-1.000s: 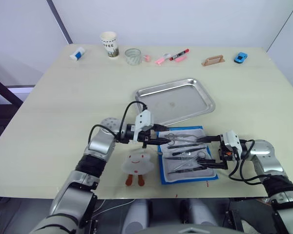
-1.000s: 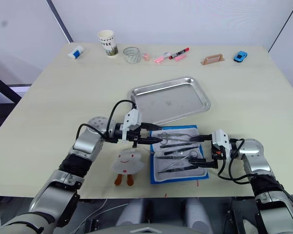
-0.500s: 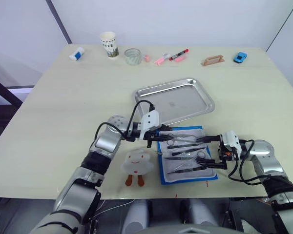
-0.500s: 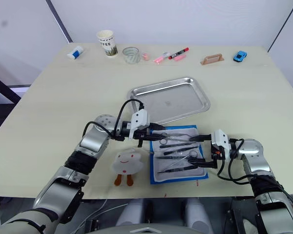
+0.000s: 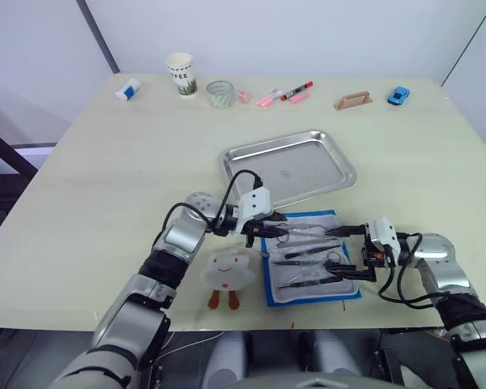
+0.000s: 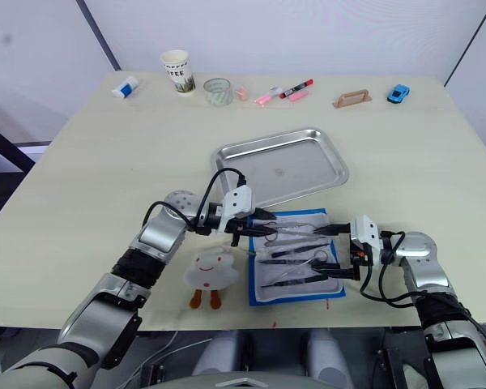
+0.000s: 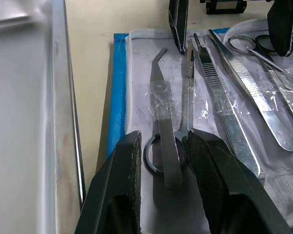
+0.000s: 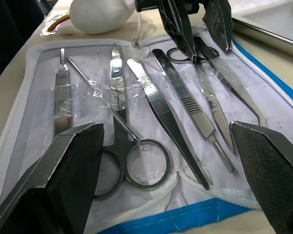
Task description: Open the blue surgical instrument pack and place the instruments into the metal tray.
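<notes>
In the head view, the blue surgical instrument pack (image 5: 311,263) lies open just in front of the metal tray (image 5: 290,168). In the left wrist view, the left gripper (image 7: 162,155) narrowly straddles a scissors ring (image 7: 161,155). In the right wrist view, the right gripper (image 8: 168,183) gapes wide over the instruments (image 8: 176,112).

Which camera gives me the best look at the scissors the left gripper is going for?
The left wrist view: the scissors lie close up, ring handle between the left gripper's open fingers. The right wrist view shows them farther off; the eye views show them tiny on the pack.
</notes>
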`<state>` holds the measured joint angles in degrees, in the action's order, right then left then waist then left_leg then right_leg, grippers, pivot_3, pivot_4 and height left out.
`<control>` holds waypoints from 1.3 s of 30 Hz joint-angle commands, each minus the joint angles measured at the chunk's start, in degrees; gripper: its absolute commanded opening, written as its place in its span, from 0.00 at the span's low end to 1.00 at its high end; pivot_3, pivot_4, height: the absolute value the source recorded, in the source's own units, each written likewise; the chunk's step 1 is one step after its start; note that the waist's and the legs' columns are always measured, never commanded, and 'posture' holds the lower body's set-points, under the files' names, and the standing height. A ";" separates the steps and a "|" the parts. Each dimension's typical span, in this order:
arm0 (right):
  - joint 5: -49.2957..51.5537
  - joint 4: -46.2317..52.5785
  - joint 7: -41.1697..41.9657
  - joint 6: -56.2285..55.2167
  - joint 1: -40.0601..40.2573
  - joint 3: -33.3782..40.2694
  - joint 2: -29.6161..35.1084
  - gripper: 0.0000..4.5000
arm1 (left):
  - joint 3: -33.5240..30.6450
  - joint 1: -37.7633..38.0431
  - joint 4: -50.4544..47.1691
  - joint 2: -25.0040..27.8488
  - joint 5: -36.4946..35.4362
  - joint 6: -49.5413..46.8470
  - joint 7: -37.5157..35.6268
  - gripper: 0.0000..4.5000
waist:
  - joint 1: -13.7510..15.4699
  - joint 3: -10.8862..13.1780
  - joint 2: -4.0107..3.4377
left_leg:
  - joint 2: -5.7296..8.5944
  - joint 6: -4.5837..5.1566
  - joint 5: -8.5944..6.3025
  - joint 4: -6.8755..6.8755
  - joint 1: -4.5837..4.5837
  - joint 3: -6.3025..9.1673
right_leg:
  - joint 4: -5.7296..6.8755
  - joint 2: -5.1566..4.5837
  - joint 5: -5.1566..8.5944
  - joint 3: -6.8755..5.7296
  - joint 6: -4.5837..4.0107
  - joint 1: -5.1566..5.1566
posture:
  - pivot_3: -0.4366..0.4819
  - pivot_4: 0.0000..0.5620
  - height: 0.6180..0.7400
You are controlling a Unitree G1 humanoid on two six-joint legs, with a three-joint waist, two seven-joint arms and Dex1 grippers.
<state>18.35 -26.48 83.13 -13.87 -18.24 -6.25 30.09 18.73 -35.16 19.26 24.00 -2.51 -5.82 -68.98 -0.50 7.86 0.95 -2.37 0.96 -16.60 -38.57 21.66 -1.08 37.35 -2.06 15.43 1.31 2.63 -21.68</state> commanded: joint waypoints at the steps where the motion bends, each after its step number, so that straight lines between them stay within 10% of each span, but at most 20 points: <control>1: -1.29 -0.23 -0.54 0.93 1.34 -0.49 0.24 1.00 | 0.15 -0.77 -0.37 0.02 -0.07 -0.48 -0.25 0.04 | 0.00 0.00 0.00 | 0.00 0.00 0.00 0.00 0.00 0.00 | 0.00 0.00 0.00 0.00 0.00 0.00 | 0.48 0.27 1.00; 39: -3.89 -1.23 -1.14 2.75 0.73 -3.47 1.07 1.00 | -2.94 2.98 -17.19 11.61 -5.97 -15.65 -4.11 0.02 | -0.27 -0.01 0.02 | -0.02 0.00 0.00 0.01 -0.03 0.02 | 0.02 0.01 0.01 0.01 -0.01 0.00 | 0.48 0.27 1.00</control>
<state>17.35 -25.73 82.10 -12.60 -18.87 -8.20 30.55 17.46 -32.58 4.72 34.42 -7.11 -21.10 -72.29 -0.77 7.85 0.98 -2.39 0.96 -16.60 -38.55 21.62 -1.07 37.37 -2.04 15.44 1.33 2.62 -21.69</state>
